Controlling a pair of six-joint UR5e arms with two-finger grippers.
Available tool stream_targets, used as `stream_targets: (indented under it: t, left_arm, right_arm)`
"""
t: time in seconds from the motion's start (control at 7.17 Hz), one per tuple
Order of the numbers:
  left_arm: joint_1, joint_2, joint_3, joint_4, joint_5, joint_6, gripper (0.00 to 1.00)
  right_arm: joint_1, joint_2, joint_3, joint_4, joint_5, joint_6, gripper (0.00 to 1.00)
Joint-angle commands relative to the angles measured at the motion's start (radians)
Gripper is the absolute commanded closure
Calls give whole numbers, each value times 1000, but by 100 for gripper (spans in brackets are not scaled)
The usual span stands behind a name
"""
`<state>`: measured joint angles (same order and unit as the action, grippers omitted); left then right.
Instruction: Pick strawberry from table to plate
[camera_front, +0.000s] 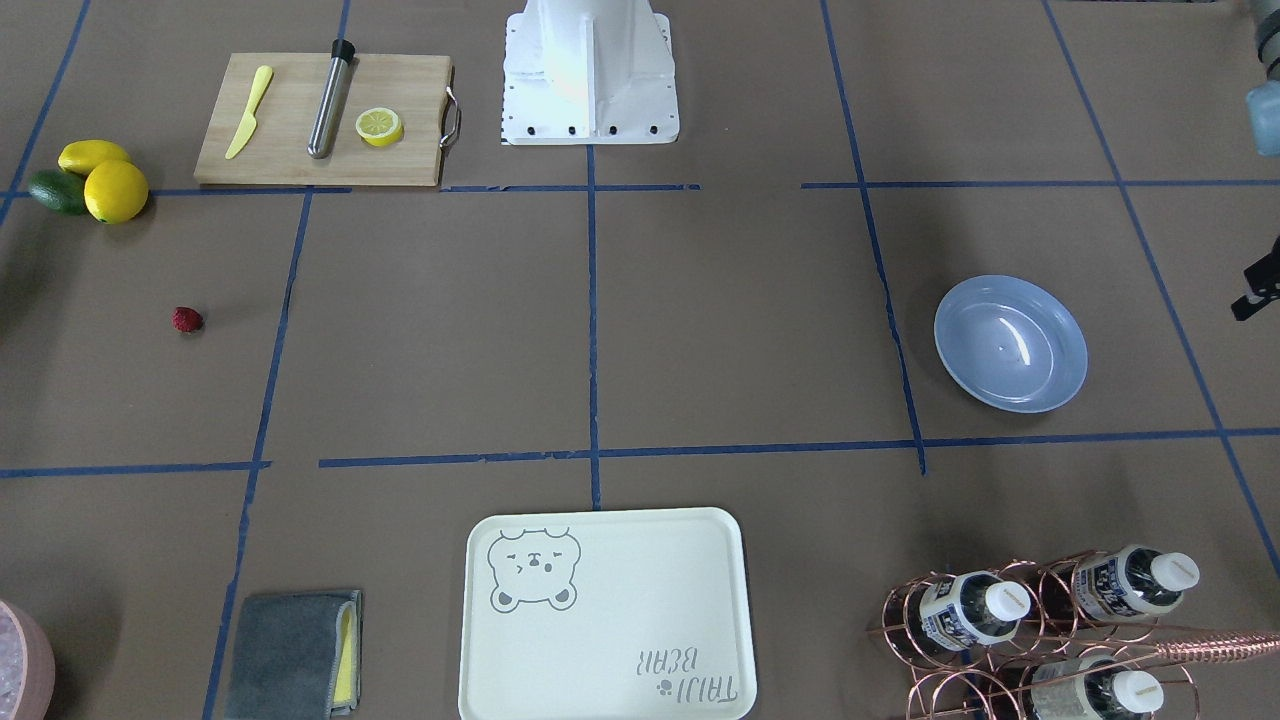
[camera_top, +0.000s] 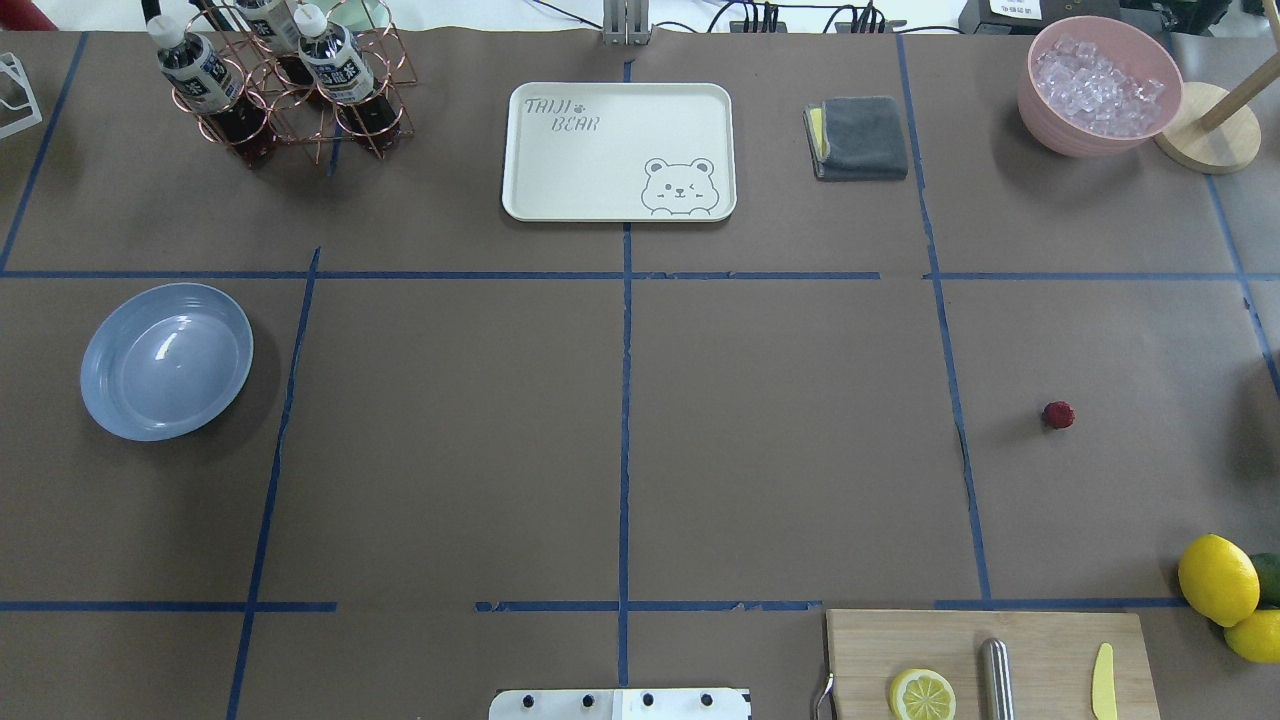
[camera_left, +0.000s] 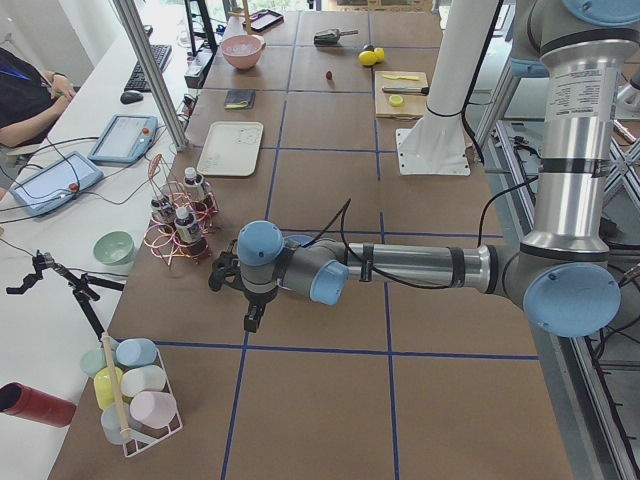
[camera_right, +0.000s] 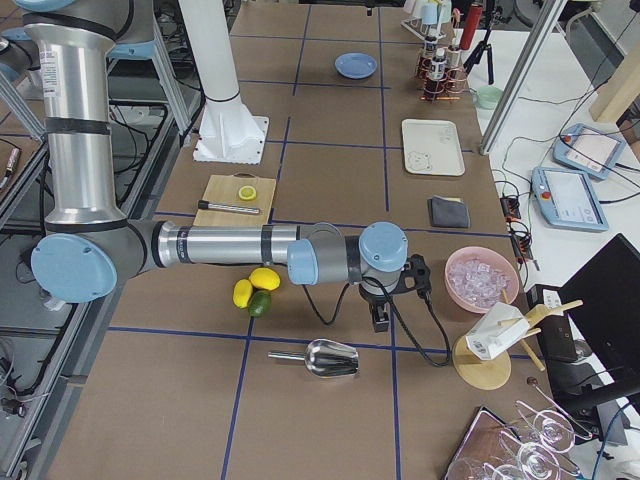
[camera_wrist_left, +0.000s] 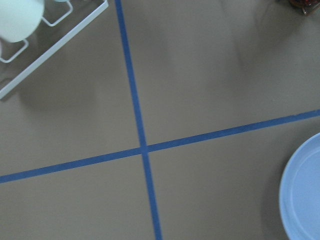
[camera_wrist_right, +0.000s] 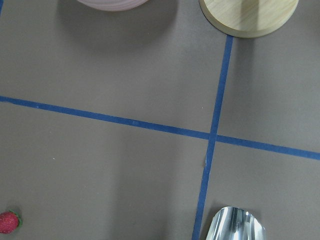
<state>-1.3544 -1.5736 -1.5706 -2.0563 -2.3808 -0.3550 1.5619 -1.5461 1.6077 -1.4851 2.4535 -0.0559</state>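
The strawberry (camera_top: 1058, 414) (camera_front: 187, 319) is a small red berry lying alone on the brown table (camera_top: 780, 420), on my right side. It also shows at the bottom left corner of the right wrist view (camera_wrist_right: 9, 221). The light-blue plate (camera_top: 166, 360) (camera_front: 1010, 343) sits empty on my left side, and its rim shows in the left wrist view (camera_wrist_left: 302, 195). My left gripper (camera_left: 250, 320) hangs high just outside the plate. My right gripper (camera_right: 380, 320) hovers near the lemons, outward of the strawberry. I cannot tell whether either gripper is open or shut.
A cutting board (camera_top: 985, 660) holds a lemon half, a steel tube and a yellow knife. Lemons (camera_top: 1217, 578) lie beside it. The bear tray (camera_top: 618, 150), a grey cloth (camera_top: 858, 137), a bottle rack (camera_top: 270, 80), an ice bowl (camera_top: 1098, 85) and a metal scoop (camera_right: 330, 357) stand around.
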Motion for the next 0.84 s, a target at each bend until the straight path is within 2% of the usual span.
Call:
stream_targets:
  t: [0.0, 0.28, 0.42, 0.56, 0.7]
  left_arm:
    - [121, 10, 15, -146, 6, -225, 0]
    - [181, 30, 88, -345, 38, -382, 0]
    - [243, 43, 99, -419, 96, -485, 0]
    - [291, 43, 115, -462, 150, -533, 0]
    - [320, 41, 119, -478, 161, -564, 3]
  right_arm:
    - [-2, 21, -2, -1, 5, 5, 0]
    - [-2, 21, 0, -1, 8, 7, 0]
    - [0, 21, 1, -3, 18, 7, 0]
    - [-2, 21, 3, -1, 16, 7, 0]
    - [-2, 23, 3, 2, 16, 5, 0]
